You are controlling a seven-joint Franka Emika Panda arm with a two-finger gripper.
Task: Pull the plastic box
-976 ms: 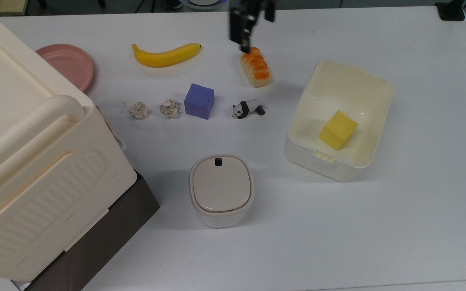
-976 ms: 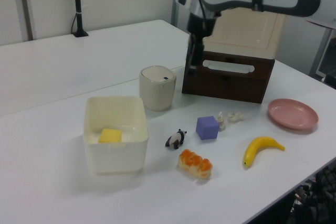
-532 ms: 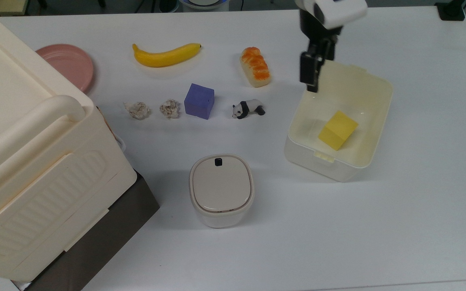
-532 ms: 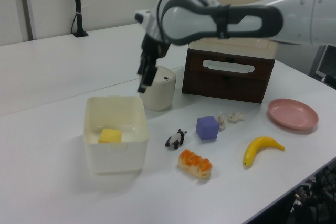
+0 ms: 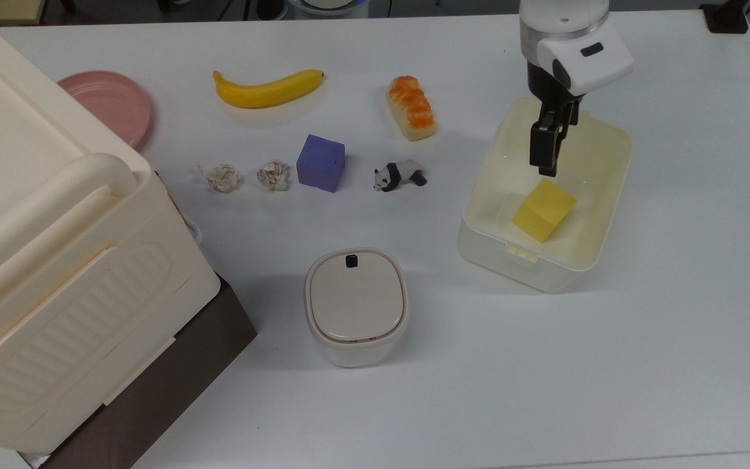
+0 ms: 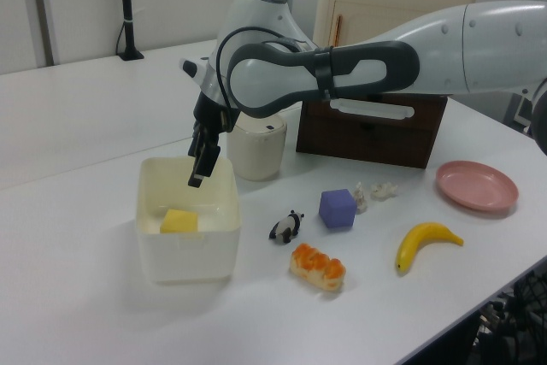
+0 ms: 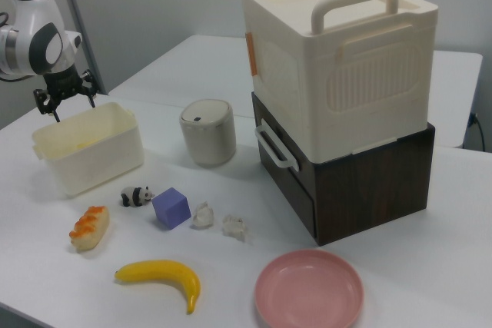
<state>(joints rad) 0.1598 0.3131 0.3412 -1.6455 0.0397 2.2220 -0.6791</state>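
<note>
Jaws (image 7: 65, 104) spread wide, that's the right view telling us, two prongs apart with nothing between them, hanging point-down over the plastic box (image 5: 547, 195)! They're poised above the tub's open mouth, towards the far wall nearest the arm's base, and no contact with the rim that I can make out. In the left view the black fingers (image 6: 201, 164) dangle over the top edge, tips still well above the rim.

Why there? My read: hook a wall of the tub between the prongs, or press against its inside, then drag. An open stance suits straddling that thin wall.

Below and just in front of the jaws, inside the tub, sits a yellow block (image 5: 543, 210), loose cargo that'll ride along or slide once the box moves. Watch for the fingers coming down on it instead of the wall.

The box itself rests flat on the white desk (image 5: 674, 326), latch tab on the side away from the jaws. Off to one side, the panda figure (image 5: 400, 175) and bread toy (image 5: 412, 107) stand well apart from the tub
</note>
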